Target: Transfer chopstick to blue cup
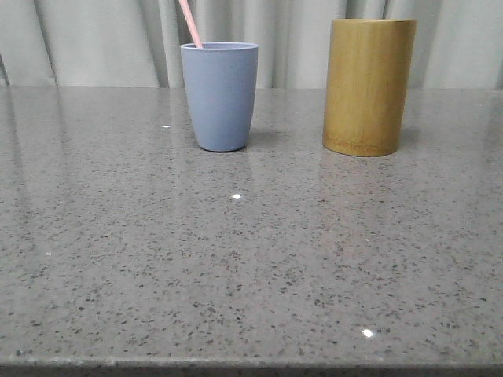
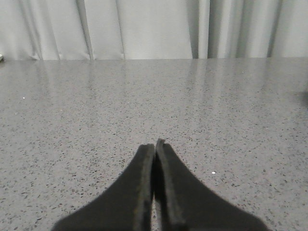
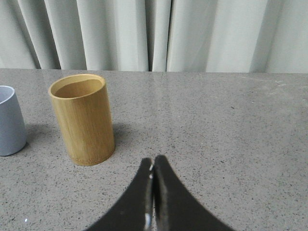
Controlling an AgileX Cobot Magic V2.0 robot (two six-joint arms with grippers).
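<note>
A pale pink chopstick [image 1: 189,23] stands in the grey-blue cup [image 1: 220,96] at the back of the table, leaning left and running out of the top of the front view. The cup's edge also shows in the right wrist view [image 3: 9,121]. My left gripper [image 2: 155,144] is shut and empty over bare table, with no cup in its view. My right gripper [image 3: 153,161] is shut and empty, low over the table, to the right of the bamboo holder. Neither gripper shows in the front view.
A taller yellow-brown bamboo holder [image 1: 368,86] stands right of the blue cup; in the right wrist view [image 3: 83,119] its visible inside looks empty. The grey speckled table [image 1: 251,267] ends at white curtains behind.
</note>
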